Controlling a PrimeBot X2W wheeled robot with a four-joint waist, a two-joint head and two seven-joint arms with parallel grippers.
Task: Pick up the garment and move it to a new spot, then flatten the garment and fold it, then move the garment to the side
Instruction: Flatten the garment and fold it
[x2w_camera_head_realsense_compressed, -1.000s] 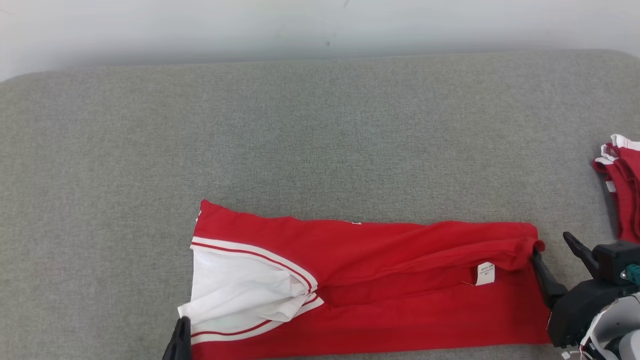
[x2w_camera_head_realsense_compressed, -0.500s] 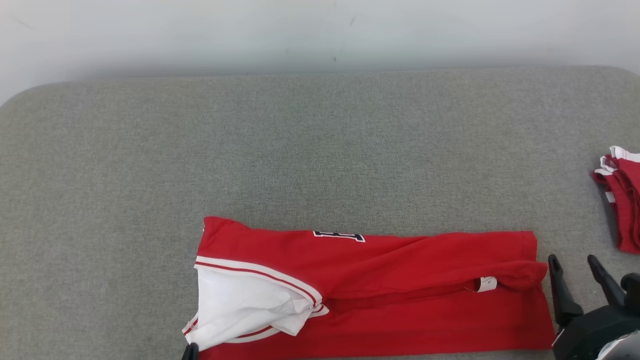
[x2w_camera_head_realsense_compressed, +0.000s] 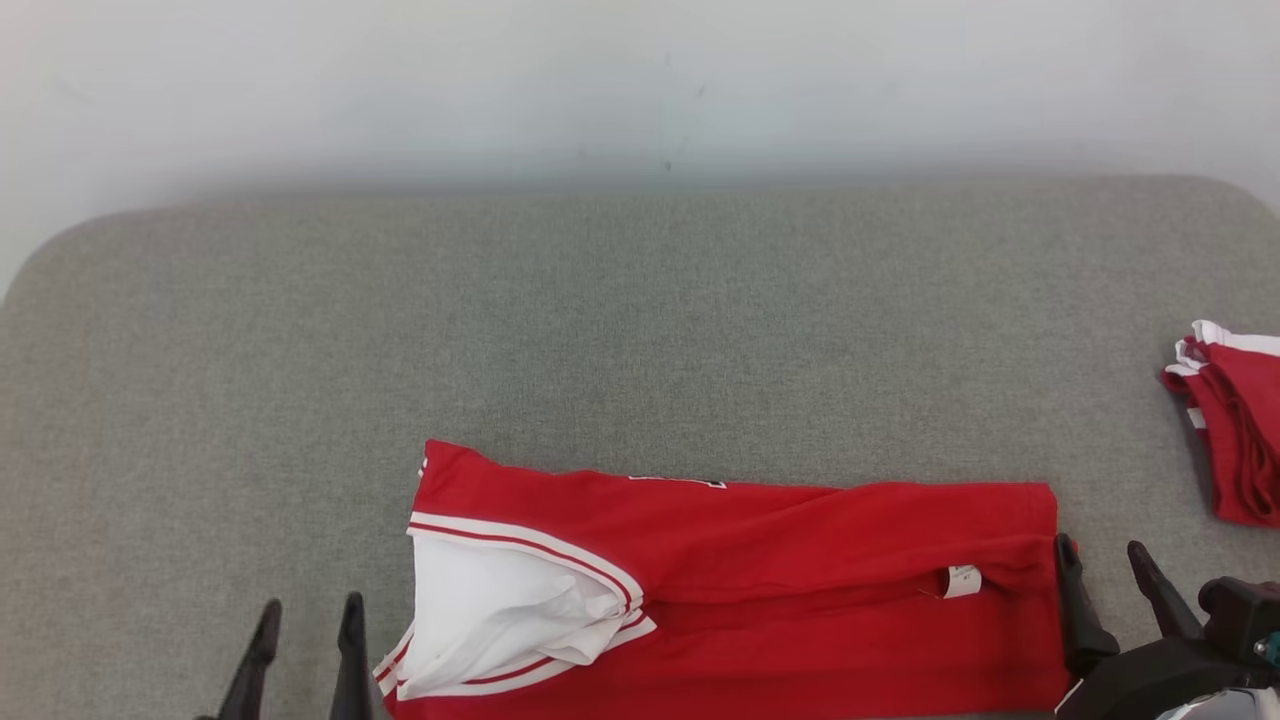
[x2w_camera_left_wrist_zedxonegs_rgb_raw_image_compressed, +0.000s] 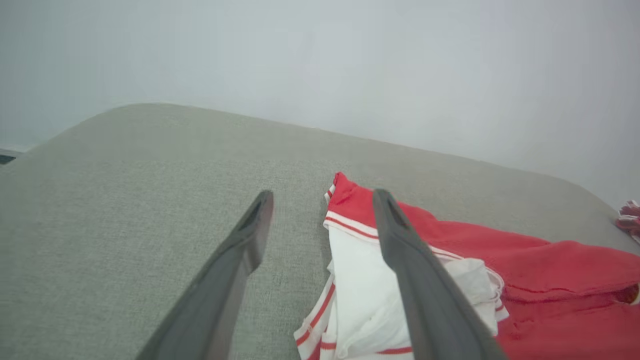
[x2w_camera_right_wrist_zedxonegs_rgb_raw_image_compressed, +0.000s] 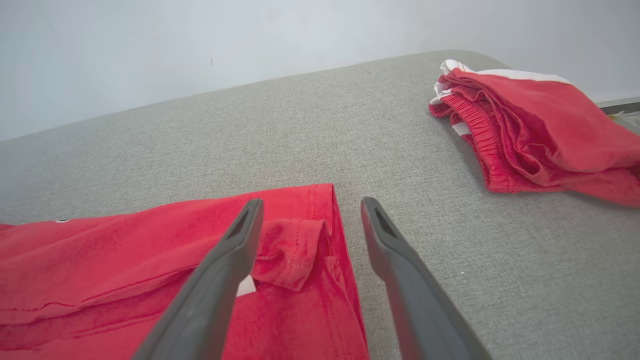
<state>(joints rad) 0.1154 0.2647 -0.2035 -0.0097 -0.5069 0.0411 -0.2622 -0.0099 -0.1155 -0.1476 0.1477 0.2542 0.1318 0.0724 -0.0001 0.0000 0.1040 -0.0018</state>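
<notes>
The red garment (x2w_camera_head_realsense_compressed: 800, 570) lies folded in a long band at the near edge of the grey surface (x2w_camera_head_realsense_compressed: 640, 330), with white striped lining bunched at its left end. The left jaws stand open and empty beside that end and the right jaws stand open at the other. 1 red bundle (x2w_camera_head_realsense_compressed: 1235, 440) lies far right.

Two red clothes: one garment (x2w_camera_head_realsense_compressed: 800, 570) at six o'clock, one bundle (x2w_camera_head_realsense_compressed: 1235, 430) at three. One grey pad (x2w_camera_head_realsense_compressed: 600, 330). One label (x2w_camera_head_realsense_compressed: 962, 580). Two grippers: left gripper (x2w_camera_head_realsense_compressed: 310, 603) at seven, right gripper (x2w_camera_head_realsense_compressed: 1098, 548) at five.
</notes>
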